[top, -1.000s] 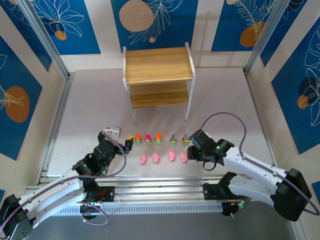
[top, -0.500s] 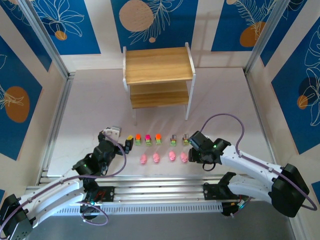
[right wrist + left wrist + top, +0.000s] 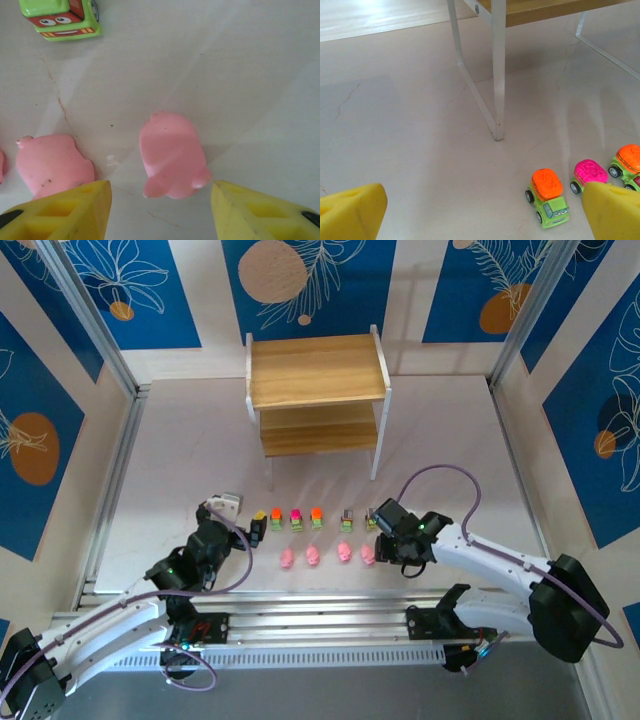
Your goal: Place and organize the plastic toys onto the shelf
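Observation:
The plastic toys lie in two rows on the table in front of the shelf [image 3: 315, 390]: small cars [image 3: 297, 519] behind, pink blobs [image 3: 312, 556] in front. My right gripper [image 3: 160, 212] is open, low over the rightmost pink blob [image 3: 170, 152]. Its yellow fingers [image 3: 65, 210] stand either side of the blob's near end without touching it. Another pink blob [image 3: 50, 167] lies just to the left, and a green car [image 3: 62, 17] sits ahead. My left gripper [image 3: 482, 215] is wide open, with nothing between its fingers, beside an orange-topped green car [image 3: 547, 197] and a magenta-topped one [image 3: 590, 174].
The shelf's white front leg [image 3: 498, 75] stands ahead of the left gripper. Metal rails [image 3: 110, 480] run along the table's left side, and blue patterned walls enclose it. Bare table lies between the toy rows and the shelf.
The right arm has shifted slightly left, bringing its gripper closer over the rightmost pink blob. The left arm and the toys have not moved.

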Motion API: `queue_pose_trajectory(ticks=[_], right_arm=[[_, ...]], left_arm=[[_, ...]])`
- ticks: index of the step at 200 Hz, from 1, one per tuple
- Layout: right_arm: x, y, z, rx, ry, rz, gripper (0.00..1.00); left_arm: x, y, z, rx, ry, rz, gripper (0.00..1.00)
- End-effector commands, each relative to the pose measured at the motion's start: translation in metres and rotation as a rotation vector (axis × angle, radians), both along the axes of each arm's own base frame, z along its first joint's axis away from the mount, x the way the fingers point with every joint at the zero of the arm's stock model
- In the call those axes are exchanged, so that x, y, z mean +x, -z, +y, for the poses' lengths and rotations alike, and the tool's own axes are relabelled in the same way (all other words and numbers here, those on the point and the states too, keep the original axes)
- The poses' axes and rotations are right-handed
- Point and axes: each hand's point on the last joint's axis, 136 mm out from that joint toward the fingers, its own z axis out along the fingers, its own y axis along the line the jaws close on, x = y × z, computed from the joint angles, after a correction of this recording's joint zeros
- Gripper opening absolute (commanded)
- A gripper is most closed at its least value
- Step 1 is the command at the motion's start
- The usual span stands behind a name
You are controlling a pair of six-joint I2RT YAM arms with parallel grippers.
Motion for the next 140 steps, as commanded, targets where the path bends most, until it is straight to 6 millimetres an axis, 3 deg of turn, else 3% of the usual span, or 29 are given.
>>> queue_pose_trajectory(ticks=[1, 73, 140], right_arm=[[0.004, -0.004, 0.008, 0.025, 0.009, 0.008, 0.55], [0.003, -0.004, 0.017, 0.079, 0.011, -0.003, 0.53], [0.001, -0.002, 0.001, 0.014, 0.077, -0.001, 0.52]], left_arm=[[0.001, -0.009, -0.003, -0.033, -0.002, -0.005, 1.00], [0.001, -0.008, -0.002, -0.033, -0.003, -0.003, 1.00], [0.001, -0.008, -0.002, -0.035, -0.004, -0.002, 1.00]])
